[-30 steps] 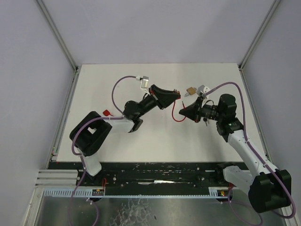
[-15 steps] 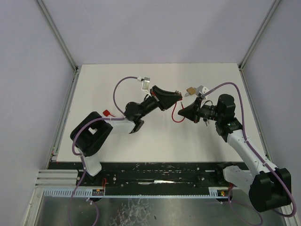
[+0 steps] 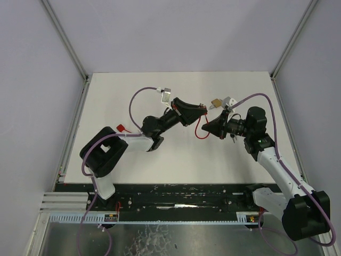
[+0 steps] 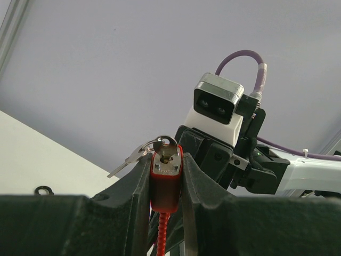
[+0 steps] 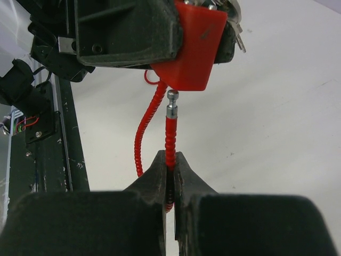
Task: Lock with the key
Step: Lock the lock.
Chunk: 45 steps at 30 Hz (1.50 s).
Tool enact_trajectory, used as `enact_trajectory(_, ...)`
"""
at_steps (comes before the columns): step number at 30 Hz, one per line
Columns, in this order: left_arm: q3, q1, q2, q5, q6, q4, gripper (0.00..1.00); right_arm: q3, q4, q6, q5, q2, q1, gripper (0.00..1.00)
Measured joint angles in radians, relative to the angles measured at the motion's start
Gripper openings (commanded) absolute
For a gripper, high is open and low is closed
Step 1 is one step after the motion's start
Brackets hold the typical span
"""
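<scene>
Holding padlock (image 4: 166, 184) clamped in our left claw (image 4: 166, 160), key (image 4: 165, 146) seated at its 12 o'clock. Our right claw (image 5: 170, 162) clamped on cable (image 5: 169, 136), cable tip (image 5: 172, 104) just short of padlock's 6 o'clock. Risk: tip off-line with socket, cable buckles, we miss latch.

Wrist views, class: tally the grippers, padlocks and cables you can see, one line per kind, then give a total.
grippers: 2 (left gripper, right gripper)
padlock: 1
cable: 1
total: 4
</scene>
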Motion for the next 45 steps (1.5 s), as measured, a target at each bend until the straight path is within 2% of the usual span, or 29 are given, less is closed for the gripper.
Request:
enact_trajectory(38,0.000,-0.037,0.008,-0.005,0.090,0.007,0.00,-0.002,0.015,0.072,-0.014,-0.017,-0.032,0.00)
enact_trajectory(45,0.000,-0.069,0.009,-0.045,0.142,-0.004,0.00,-0.013,0.039,0.108,-0.049,-0.021,-0.038,0.00)
